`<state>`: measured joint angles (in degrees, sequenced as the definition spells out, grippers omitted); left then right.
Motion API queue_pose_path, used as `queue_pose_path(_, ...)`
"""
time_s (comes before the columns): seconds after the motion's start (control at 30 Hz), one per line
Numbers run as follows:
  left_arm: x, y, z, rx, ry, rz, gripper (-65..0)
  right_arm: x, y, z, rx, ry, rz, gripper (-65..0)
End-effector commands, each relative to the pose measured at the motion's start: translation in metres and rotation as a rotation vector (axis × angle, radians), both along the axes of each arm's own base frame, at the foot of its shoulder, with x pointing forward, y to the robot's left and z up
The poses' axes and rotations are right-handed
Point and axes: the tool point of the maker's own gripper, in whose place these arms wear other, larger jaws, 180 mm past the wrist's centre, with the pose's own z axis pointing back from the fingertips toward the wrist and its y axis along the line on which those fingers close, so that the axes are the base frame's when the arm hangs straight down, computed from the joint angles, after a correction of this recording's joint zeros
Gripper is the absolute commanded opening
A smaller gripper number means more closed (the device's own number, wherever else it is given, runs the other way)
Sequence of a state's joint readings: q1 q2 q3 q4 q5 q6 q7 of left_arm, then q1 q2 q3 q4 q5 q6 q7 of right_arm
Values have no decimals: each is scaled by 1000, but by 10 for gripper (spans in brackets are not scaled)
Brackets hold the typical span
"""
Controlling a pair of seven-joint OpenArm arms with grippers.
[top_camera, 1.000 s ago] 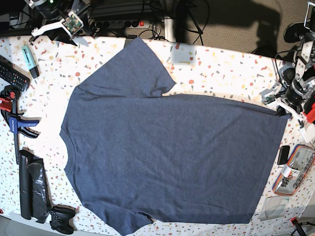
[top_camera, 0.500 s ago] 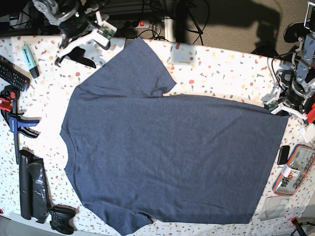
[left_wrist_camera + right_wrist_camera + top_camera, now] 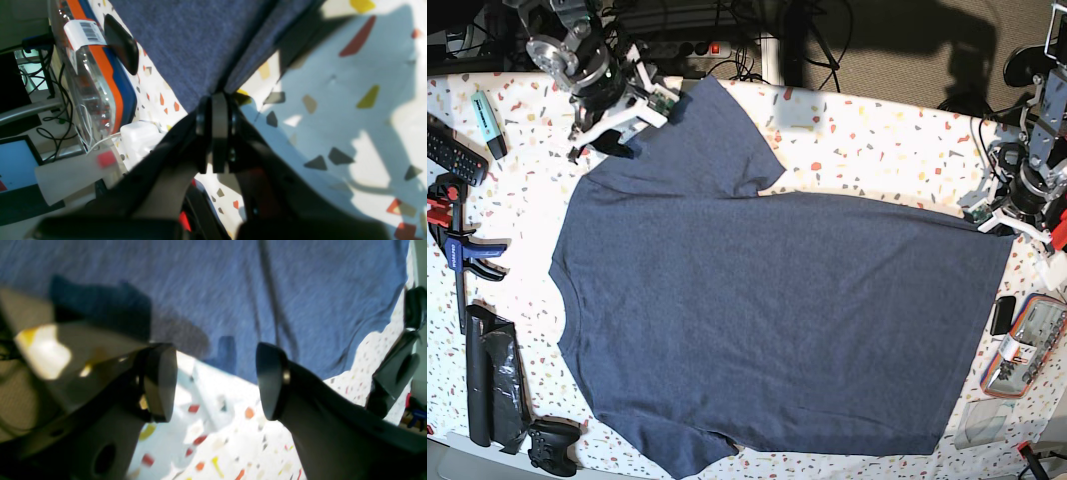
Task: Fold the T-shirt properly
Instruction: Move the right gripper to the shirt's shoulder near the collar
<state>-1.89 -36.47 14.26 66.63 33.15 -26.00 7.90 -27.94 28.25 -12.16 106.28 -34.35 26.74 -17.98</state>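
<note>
Barcode sticker (image 3: 87, 31) unreadable; left jaws pinched on T-shirt (image 3: 767, 320) corner, right jaws wide, empty.

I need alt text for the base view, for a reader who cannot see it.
A dark blue T-shirt lies spread flat on a speckled table, seen from above. The left gripper is shut on the shirt's hem corner, and the open right gripper is at the sleeve near the shoulder.

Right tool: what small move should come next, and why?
Probably lower the right tool onto the sleeve edge of the T-shirt and close. Its jaws are open just short of the cloth, gripping nothing, while the left tool is already shut on the hem corner.
</note>
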Motion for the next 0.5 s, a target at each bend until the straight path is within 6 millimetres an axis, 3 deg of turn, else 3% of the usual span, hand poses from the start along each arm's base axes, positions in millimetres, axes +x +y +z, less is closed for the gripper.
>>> queue_pose_path(0.0,-24,13,-14,47,116,13,-650,4,-1,0,-5,-9,3,-277)
queue_pose_path(0.3,-24,13,-14,47,115,13,-650,18,13,-24,-16,46,69,-282)
queue_pose_path(0.37,-24,14,-14,47,116,13,-650,17,16,-26,-9,68,78,-356)
queue_pose_path(0.47,-24,13,-14,40,116,17,-650,19,8,-27,-40,80,47,-530)
